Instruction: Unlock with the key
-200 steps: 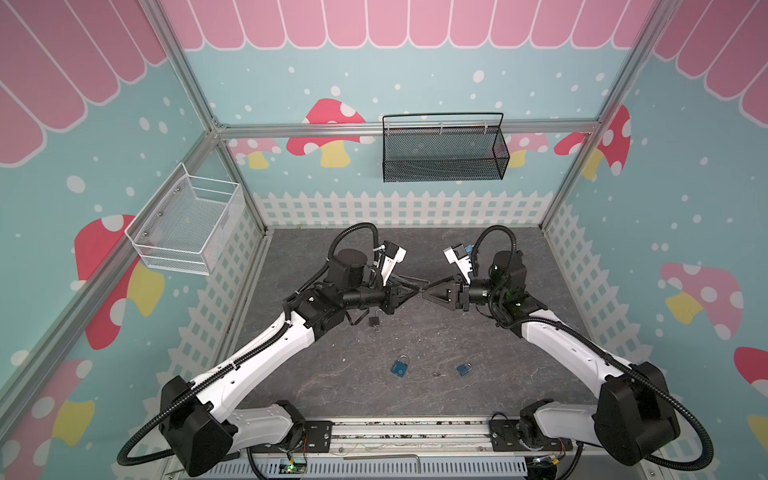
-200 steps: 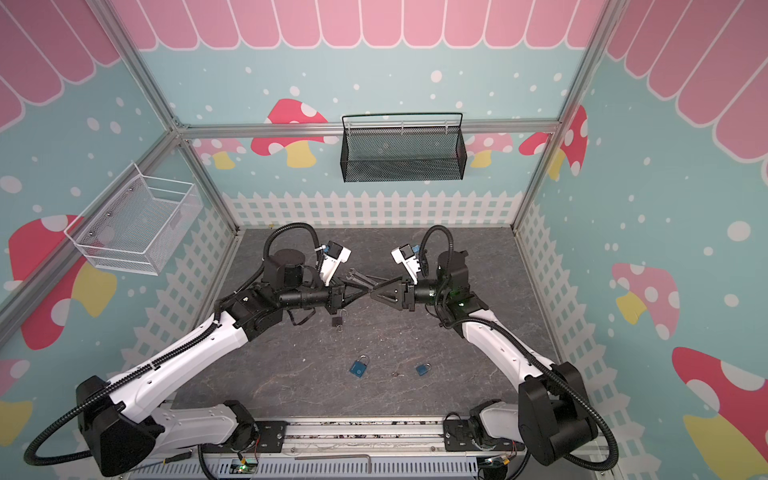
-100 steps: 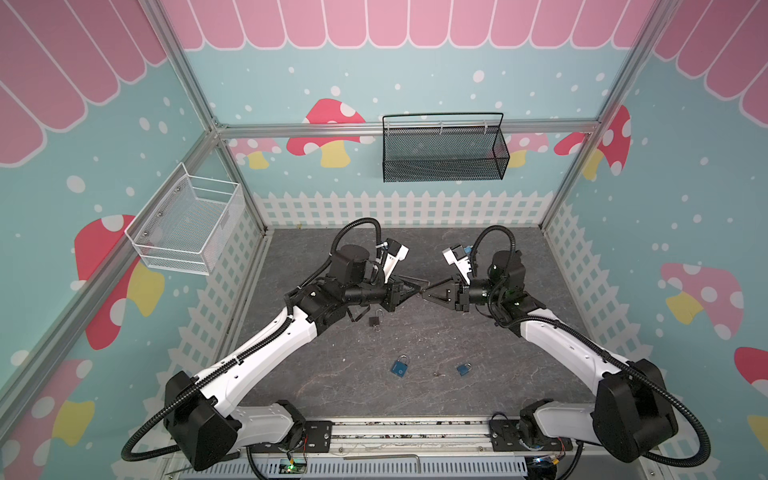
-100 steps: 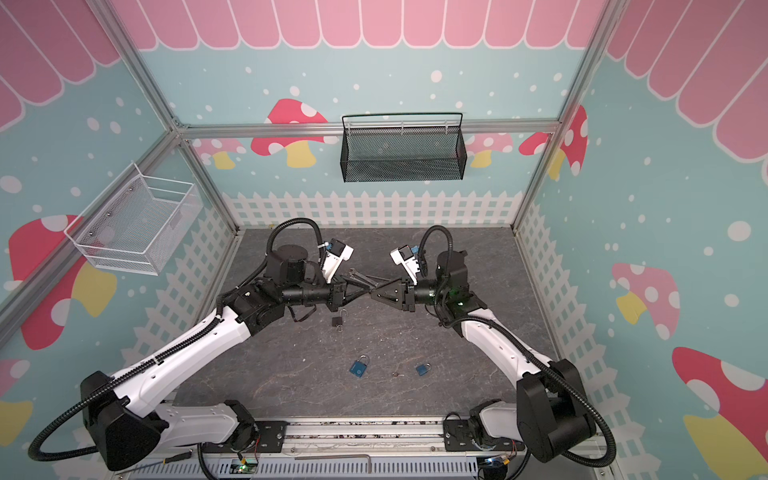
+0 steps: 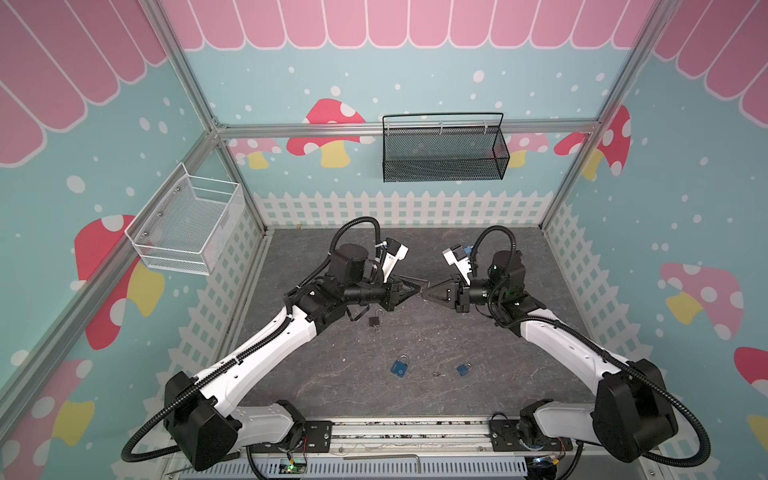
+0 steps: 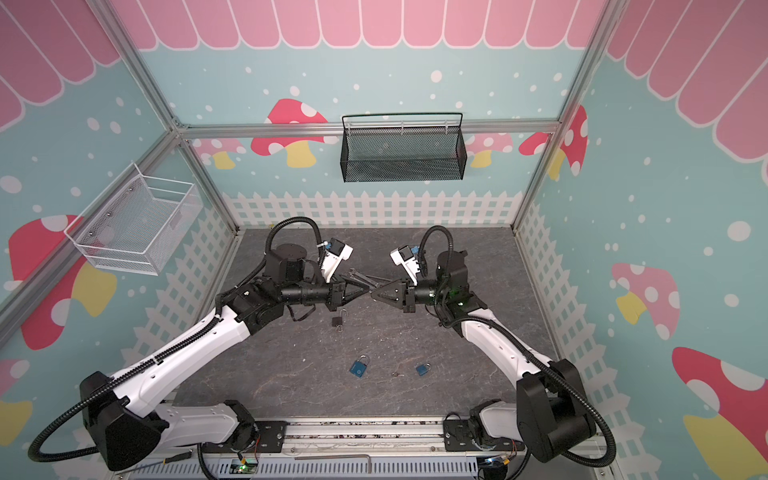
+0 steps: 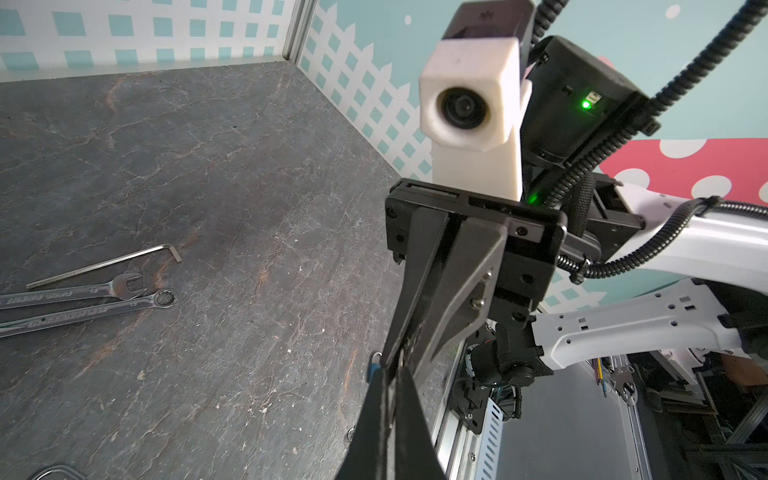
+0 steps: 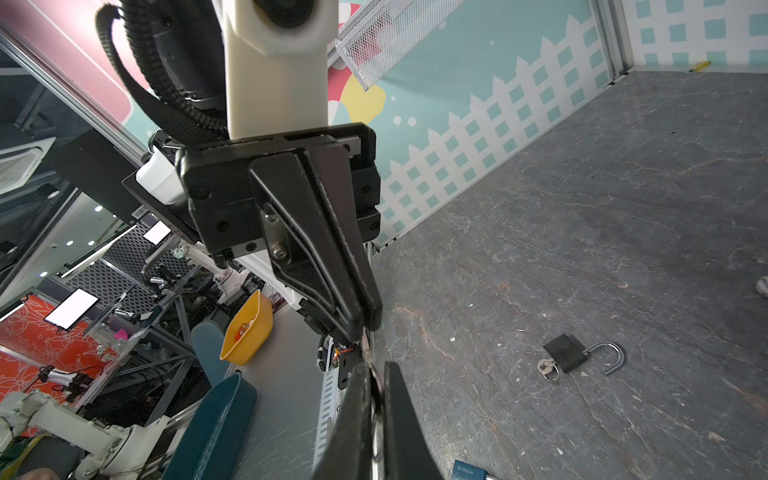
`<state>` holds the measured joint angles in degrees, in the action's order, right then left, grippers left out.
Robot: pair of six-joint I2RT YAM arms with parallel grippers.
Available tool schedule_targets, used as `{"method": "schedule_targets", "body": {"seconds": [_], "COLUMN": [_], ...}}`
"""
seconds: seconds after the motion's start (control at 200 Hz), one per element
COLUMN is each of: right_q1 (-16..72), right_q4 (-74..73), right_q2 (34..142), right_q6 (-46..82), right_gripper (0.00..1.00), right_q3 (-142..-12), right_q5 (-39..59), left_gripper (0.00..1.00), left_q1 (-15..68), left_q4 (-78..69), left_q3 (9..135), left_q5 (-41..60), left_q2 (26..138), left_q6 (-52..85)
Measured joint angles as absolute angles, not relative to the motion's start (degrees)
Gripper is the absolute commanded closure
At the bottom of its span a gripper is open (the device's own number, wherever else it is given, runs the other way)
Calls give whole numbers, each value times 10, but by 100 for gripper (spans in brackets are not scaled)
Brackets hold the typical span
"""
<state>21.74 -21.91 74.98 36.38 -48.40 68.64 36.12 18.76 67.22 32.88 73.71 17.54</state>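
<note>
Dark grey veined desk [image 5: 340, 382]: matt, stone-look, slightly rough. black square padlock [image 8: 565, 352]: matt body, shiny metal shackle. two long silver spanners [image 7: 83, 314]: polished metal. small blue padlock [image 5: 400, 368], lower centre: satin paint.

Bright, even overhead light in both top views; soft, faint shadows at centre of bench [image 5: 419, 332], walls [image 5: 685, 208] bowing twd frame corners. Wrist views: strong wide-angle warp, near jaws blurred, slight sheen on bench, room beyond [image 8: 83, 257] dim.
</note>
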Motion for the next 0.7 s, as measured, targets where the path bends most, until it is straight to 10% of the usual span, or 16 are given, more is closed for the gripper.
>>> {"method": "schedule_targets", "body": {"seconds": [0.25, 0.46, 0.695], "right_q1": [216, 216, 213], "right_q4": [-221, -207, -77], "right_q2": [750, 739, 719], "right_q6": [362, 360, 324], "right_gripper": [100, 100, 100], "right_q3": [-484, -477, -477], "right_q5": [684, 655, 530], "left_gripper": [100, 56, 47], "left_q1": [357, 345, 345], "left_q4": [188, 186, 213], "left_q3": [675, 672, 604], "left_q5": [336, 322, 209], "left_q2": [742, 744, 718], "left_q6": [178, 189, 238]}}
